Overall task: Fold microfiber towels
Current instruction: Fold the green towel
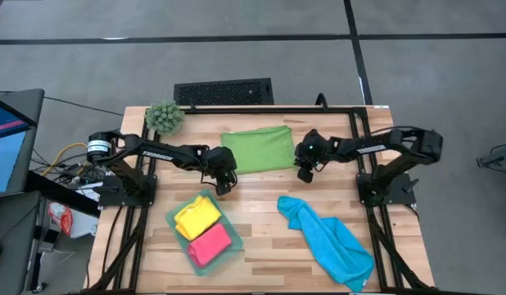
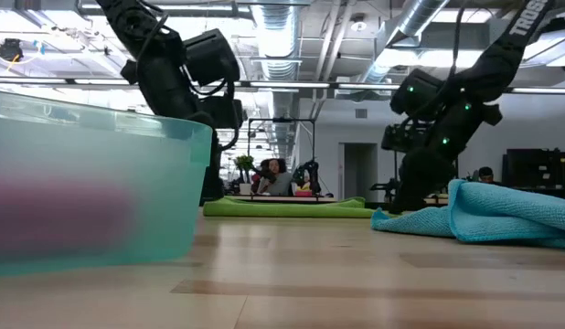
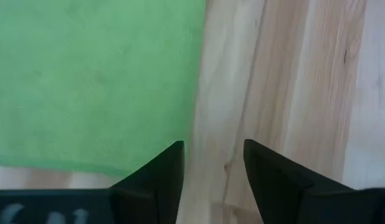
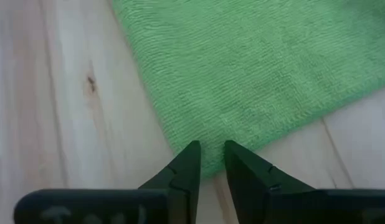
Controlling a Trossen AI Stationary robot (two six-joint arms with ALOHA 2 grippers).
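The leaf green towel (image 1: pixel 257 149) lies folded flat at the table's far middle. My left gripper (image 1: pixel 223 185) stands open just off the towel's near left corner, over bare wood (image 3: pixel 212 154). My right gripper (image 1: pixel 304 174) stands at the towel's near right corner (image 4: pixel 205 163), its fingers a narrow gap apart (image 4: pixel 209 152), one on each side of the corner. The yellow towel (image 1: pixel 196 216) and the pink towel (image 1: pixel 210 243) lie folded in the teal tray (image 1: pixel 173 215). The bright blue towel (image 1: pixel 331 242) lies crumpled at the near right. My right gripper's fingertips (image 4: pixel 191 155) stand slanting down at the green towel's near right corner, which lies flat on the table. I cannot tell whether they touch the cloth. My left gripper touches nothing.
A spiky green plant ball (image 1: pixel 164 117) sits at the table's far left corner. The tray stands near the front, left of centre, and fills the low view's left side (image 2: pixel 90 183). Bare wood lies between the green towel and the blue one.
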